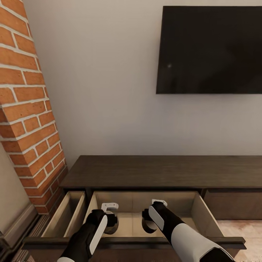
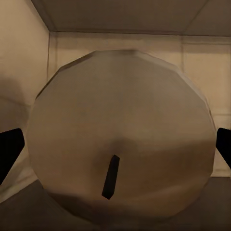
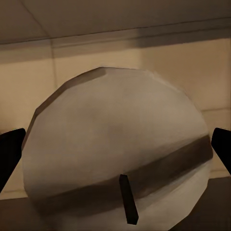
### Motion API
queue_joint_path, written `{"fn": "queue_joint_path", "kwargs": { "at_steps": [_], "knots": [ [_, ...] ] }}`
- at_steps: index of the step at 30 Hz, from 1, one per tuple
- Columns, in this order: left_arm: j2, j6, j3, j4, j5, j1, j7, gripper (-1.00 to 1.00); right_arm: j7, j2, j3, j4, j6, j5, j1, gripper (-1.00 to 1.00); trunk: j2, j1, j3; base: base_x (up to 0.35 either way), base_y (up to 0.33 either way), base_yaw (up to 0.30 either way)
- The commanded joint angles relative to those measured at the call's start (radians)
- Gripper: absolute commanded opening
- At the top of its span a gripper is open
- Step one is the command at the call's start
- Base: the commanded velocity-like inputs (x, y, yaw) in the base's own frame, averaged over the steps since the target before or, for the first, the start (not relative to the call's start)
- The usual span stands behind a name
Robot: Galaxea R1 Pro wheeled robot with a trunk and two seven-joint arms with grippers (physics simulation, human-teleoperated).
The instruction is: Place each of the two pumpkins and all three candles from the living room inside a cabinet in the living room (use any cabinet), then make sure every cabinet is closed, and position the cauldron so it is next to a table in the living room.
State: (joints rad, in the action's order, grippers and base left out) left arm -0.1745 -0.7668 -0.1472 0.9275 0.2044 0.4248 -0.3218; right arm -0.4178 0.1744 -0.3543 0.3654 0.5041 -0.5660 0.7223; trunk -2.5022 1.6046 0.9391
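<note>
Fingers [image 2: 9,151] of the left gripper [image 1: 109,218] spread wide, 1 dark tip at each flank of a candle [image 2: 120,139] seen end-on, wick facing the camera; contact with the tips impossible to tell. Fingers [image 3: 10,154] of the right gripper [image 1: 151,218] likewise wide apart around a second candle [image 3: 118,149], grip equally unclear. Around both, pale beige walls of the open drawer [image 1: 198,214] of the dark cabinet [image 1: 153,171]. Farther up, a television [image 1: 209,49]; off to the left, a brick column [image 1: 25,109].
</note>
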Motion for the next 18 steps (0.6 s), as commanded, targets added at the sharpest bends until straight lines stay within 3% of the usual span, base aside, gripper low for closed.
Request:
{"fn": "queue_joint_path", "kwargs": {
  "at_steps": [1,12,18],
  "knots": [
    [0.000,-0.001,0.000,0.001,0.000,0.000,0.000,-1.00,0.001,0.000,0.000,0.000,0.000,0.000,0.000,-1.00,0.000,0.000,0.004,0.000,0.000,0.000],
    [0.000,-0.002,0.000,0.005,0.000,0.000,0.000,-1.00,0.001,0.000,0.000,0.001,-0.003,0.000,0.000,-1.00,-0.001,0.001,0.008,0.002,0.000,0.000],
    [0.000,-0.002,0.000,0.005,0.000,0.000,0.000,-1.00,0.001,0.000,0.000,0.001,-0.005,0.000,0.000,-1.00,-0.001,0.001,0.008,0.124,0.000,0.000]
  ]
}}
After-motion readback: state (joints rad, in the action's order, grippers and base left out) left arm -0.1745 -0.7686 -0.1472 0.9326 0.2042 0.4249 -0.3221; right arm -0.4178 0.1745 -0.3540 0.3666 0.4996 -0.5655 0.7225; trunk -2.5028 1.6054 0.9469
